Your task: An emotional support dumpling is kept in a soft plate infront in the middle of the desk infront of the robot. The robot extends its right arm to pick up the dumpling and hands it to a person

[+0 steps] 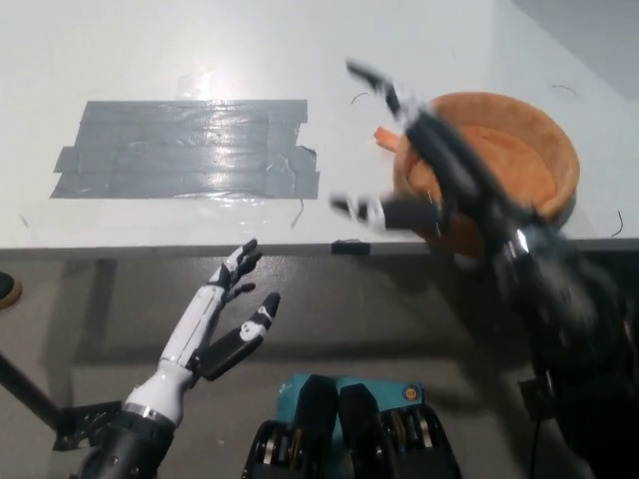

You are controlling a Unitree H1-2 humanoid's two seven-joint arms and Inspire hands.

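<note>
Below the near edge of the white desk (120,40), at lower left, one white left hand (222,314) is held palm inward with its fingers spread and nothing in it. Farther up, on the left half of the desk, lies one patch of grey tape (185,150), made of overlapping strips, shiny and wrinkled. Right of the tape's corner a thin dark thread (298,213) lies on the surface, and another small curl of thread (357,99) lies farther away. One small dark clip (346,245) sits on the desk's near edge. Right of that, the black right hand (424,165) is blurred, hanging above the desk's near edge with its fingers splayed wide and nothing between them. Behind it, on the right side of the desk, sits one orange soft plate (519,165), bowl-shaped, its hollow bare where it shows. One small orange tab (384,136) lies just left of the plate's rim. The dumpling shows nowhere in view.
</note>
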